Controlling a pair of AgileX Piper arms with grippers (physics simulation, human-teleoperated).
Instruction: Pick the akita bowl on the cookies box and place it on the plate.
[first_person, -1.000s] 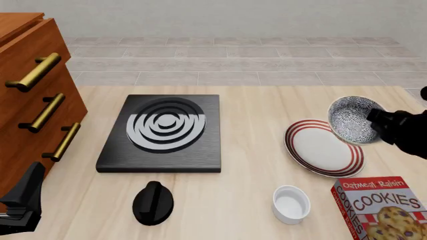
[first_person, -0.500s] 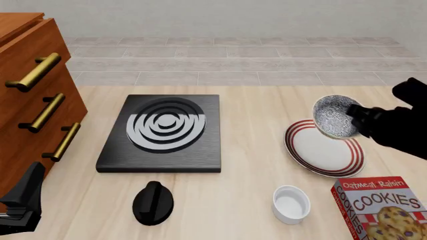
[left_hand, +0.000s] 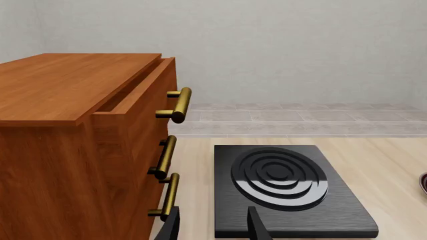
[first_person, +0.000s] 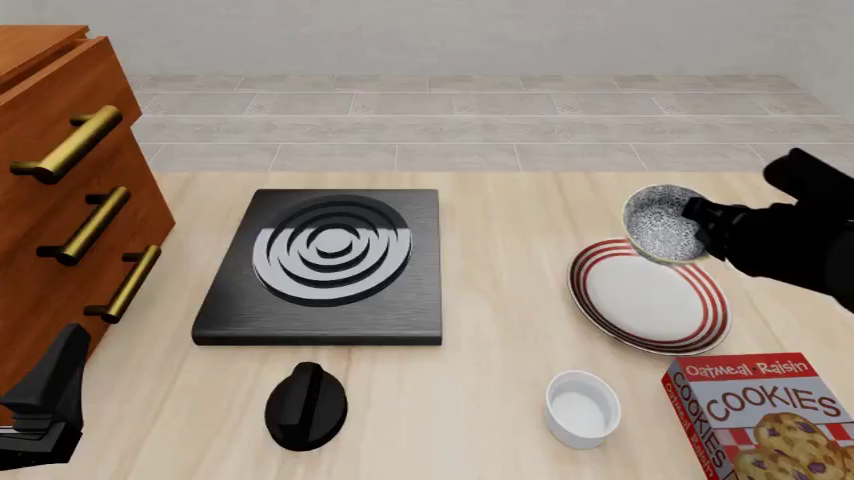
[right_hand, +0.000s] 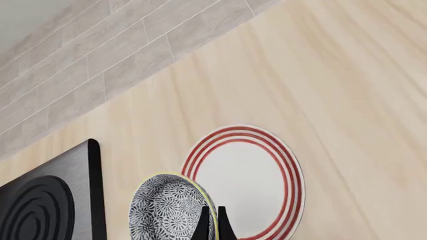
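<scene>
Right gripper (first_person: 699, 225) pinched the rim of the akita bowl (first_person: 663, 224), tilted, held at frame right above the plate's (first_person: 650, 296) far edge. Plate bare. White ramekin (first_person: 583, 405) and cookies box (first_person: 770, 414) sat lower right. Left gripper (left_hand: 212, 226) fingers spread, holding nothing.

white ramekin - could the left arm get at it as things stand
Probably yes, though it looks a long reach. The left pincer sits open and empty at the near left edge. The table between it and the white ramekin is bare except for the black knob, which it could pass over.
</scene>
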